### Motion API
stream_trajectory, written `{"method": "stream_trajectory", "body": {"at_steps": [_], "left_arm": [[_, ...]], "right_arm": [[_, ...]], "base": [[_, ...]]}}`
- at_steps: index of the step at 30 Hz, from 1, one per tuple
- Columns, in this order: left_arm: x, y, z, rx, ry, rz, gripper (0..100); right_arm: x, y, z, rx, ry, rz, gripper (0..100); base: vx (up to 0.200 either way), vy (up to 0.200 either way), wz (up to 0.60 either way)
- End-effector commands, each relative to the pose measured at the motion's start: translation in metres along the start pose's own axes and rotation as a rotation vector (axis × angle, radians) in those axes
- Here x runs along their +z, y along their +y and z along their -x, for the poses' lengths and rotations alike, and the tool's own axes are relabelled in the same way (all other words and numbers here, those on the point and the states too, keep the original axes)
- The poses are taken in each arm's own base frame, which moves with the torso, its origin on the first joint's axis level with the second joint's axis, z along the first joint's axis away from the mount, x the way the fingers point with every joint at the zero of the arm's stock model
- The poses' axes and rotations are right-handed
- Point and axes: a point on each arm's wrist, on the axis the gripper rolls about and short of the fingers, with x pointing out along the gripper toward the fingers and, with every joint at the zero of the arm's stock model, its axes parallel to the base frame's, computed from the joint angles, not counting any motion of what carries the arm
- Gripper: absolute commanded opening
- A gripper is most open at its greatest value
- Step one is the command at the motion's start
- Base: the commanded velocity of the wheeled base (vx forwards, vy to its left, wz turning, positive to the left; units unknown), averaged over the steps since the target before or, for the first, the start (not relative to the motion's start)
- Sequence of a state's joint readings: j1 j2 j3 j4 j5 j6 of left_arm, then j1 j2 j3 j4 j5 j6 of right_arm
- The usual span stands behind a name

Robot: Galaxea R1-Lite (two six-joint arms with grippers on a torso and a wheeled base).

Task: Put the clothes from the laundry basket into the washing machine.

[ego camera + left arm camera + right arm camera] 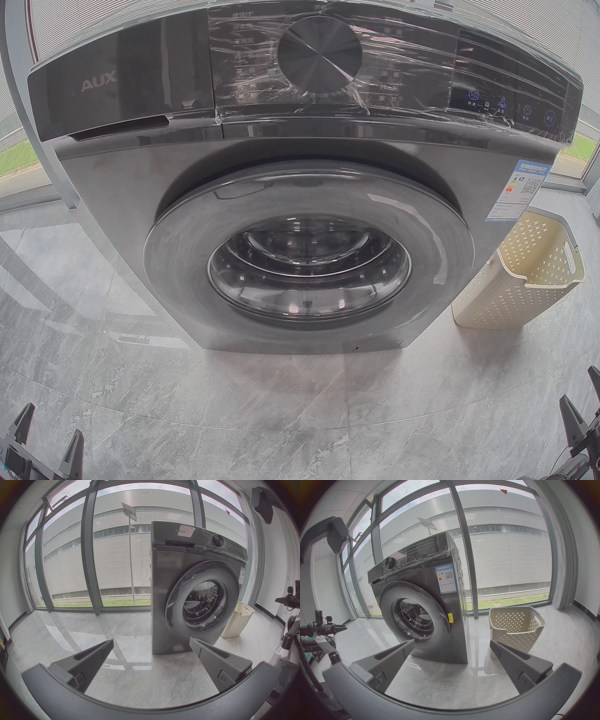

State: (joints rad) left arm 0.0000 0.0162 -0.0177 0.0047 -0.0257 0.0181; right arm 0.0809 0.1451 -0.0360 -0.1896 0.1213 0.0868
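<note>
Hanging low above the floor (281, 400), the left gripper (150, 642) is holding its fingers (90, 658) spread wide with nothing between them. The right gripper (451, 642) is spreading wide and gripping nothing too. The washer (300, 187) is standing ahead of both, its round door (309, 262) closed. The basket (516, 627) is sitting ahead of the right gripper, just beside the washer.
</note>
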Motion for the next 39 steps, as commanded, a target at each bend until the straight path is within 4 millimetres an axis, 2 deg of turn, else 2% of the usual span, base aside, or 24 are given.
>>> {"method": "stream_trajectory", "body": {"at_steps": [1, 7, 14, 19, 21, 29, 39], "left_arm": [[-0.004, 0.0, 0.0, 0.0, 0.0, 0.0, 100], [-0.004, 0.0, 0.0, 0.0, 0.0, 0.001, 100], [-0.004, 0.0, 0.0, 0.0, 0.0, 0.003, 100], [-0.004, 0.0, 0.0, 0.0, 0.0, 0.003, 100], [-0.004, 0.0, 0.0, 0.0, 0.0, 0.003, 100], [-0.004, 0.0, 0.0, 0.0, -0.002, 0.004, 100], [-0.004, 0.0, 0.0, 0.0, 0.0, 0.001, 100]], "right_arm": [[-0.01, 0.001, 0.006, -0.068, -0.042, 0.021, 100], [-0.021, 0.002, 0.012, -0.081, -0.023, 0.035, 100], [-0.022, 0.001, 0.012, -0.111, -0.015, 0.026, 100], [-0.024, -0.001, 0.012, -0.205, -0.011, 0.016, 100], [-0.025, -0.004, 0.013, -0.301, -0.002, 0.005, 100], [-0.03, -0.002, 0.012, -0.223, 0.059, 0.051, 100], [-0.03, -0.002, 0.011, -0.21, 0.082, 0.093, 100]], "base": [[0.0, 0.0, 0.0], [0.0, 0.0, 0.0], [0.0, 0.0, 0.0], [0.0, 0.0, 0.0], [0.0, 0.0, 0.0], [0.0, 0.0, 0.0], [0.0, 0.0, 0.0]]}}
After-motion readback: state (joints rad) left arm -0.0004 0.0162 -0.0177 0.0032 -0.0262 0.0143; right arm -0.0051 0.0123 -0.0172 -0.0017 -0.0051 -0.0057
